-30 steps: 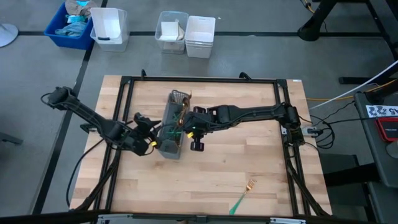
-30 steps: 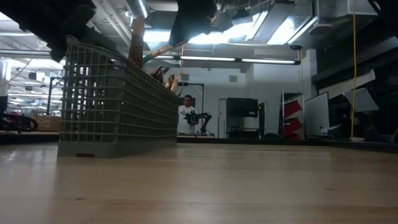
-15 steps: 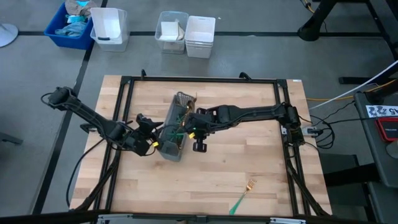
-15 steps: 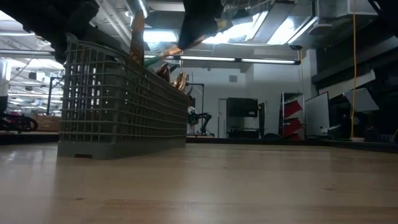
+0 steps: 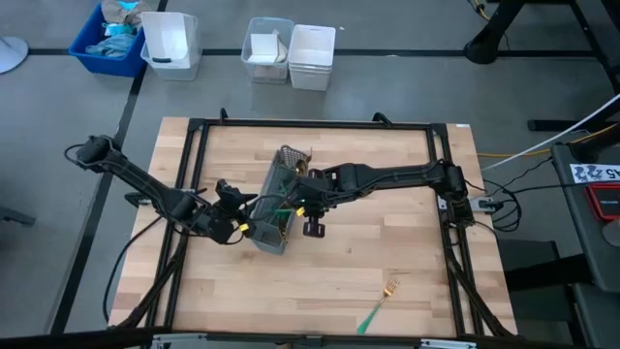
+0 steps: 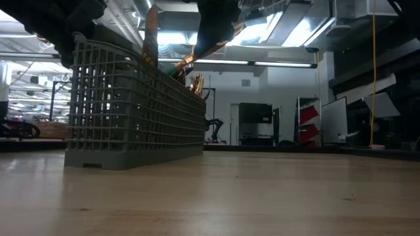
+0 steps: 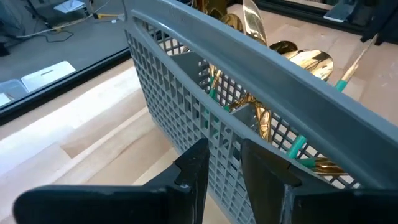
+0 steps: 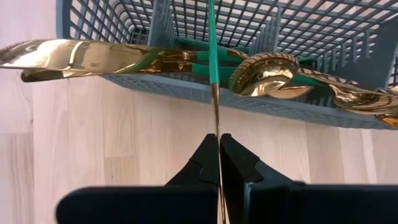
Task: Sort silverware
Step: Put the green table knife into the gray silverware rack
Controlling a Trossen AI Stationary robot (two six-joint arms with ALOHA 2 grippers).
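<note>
Right wrist view shows the right gripper (image 8: 217, 155) pinched shut on a thin gold knife (image 8: 212, 74). The knife's long axis runs straight out from the fingertips, and its teal handle reaches over the caddy (image 8: 323, 25) rim. In the high view the right gripper (image 5: 308, 199) sits just at 3 o'clock of the caddy (image 5: 276, 208), so this arm is the one placed to drop the knife in. The left gripper (image 5: 235, 221) is at 9 o'clock of the caddy, with its fingers (image 7: 189, 174) part open outside the mesh wall, not holding it. One fork (image 5: 378, 305) lies well apart, toward 5 o'clock on the table (image 5: 387, 252).
</note>
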